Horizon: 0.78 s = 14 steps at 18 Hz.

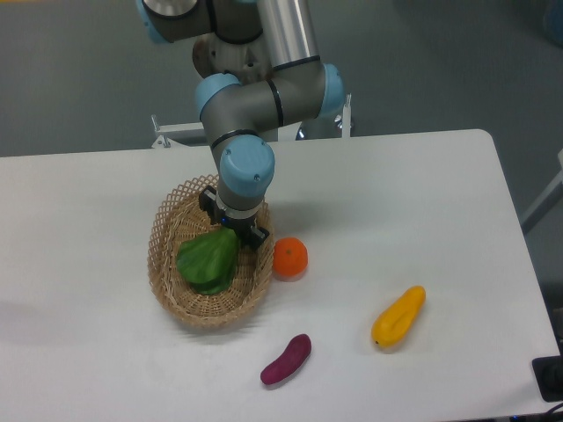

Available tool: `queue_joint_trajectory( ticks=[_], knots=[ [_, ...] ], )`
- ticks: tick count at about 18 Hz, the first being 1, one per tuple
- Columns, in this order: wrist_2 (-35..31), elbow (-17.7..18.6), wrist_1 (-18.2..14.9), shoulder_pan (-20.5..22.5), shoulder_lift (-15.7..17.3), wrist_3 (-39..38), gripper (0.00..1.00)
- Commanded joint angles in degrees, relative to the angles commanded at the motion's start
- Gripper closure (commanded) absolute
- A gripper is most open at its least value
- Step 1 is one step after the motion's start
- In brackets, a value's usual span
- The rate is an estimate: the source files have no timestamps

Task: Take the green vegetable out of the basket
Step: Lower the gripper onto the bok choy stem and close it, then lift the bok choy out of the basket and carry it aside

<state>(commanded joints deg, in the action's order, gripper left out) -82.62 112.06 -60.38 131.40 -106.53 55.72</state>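
Observation:
The green vegetable (208, 260), a bok choy with broad dark-green leaves, lies in the oval tan wicker basket (172, 297) at the left middle of the table. Its stalk end is hidden under the gripper. My gripper (233, 230) hangs straight down over the basket's right side, at the vegetable's upper right end. The wrist and the black gripper body cover the fingers, so I cannot tell whether they are open or shut on the vegetable.
An orange (290, 258) sits on the table against the basket's right rim. A yellow curved vegetable (398, 316) lies at the right front. A purple sweet potato (286, 360) lies in front of the basket. The table's front edge is near.

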Motion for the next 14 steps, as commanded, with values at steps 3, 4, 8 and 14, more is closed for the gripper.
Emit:
queue_joint_trajectory(
  ticks=[3, 4, 8, 14],
  knots=[
    [0.53, -0.62, -0.27, 0.09, 0.35, -0.44, 0.86],
    [0.61, -0.97, -0.35, 0.09, 0.53, -0.44, 0.87],
    [3.24, -2.46, -0.53, 0.79, 1.40, -0.79, 0.86],
    [4.04, -7.82, -4.83, 3.16, 2.73, -0.44, 0.86]
  ],
)
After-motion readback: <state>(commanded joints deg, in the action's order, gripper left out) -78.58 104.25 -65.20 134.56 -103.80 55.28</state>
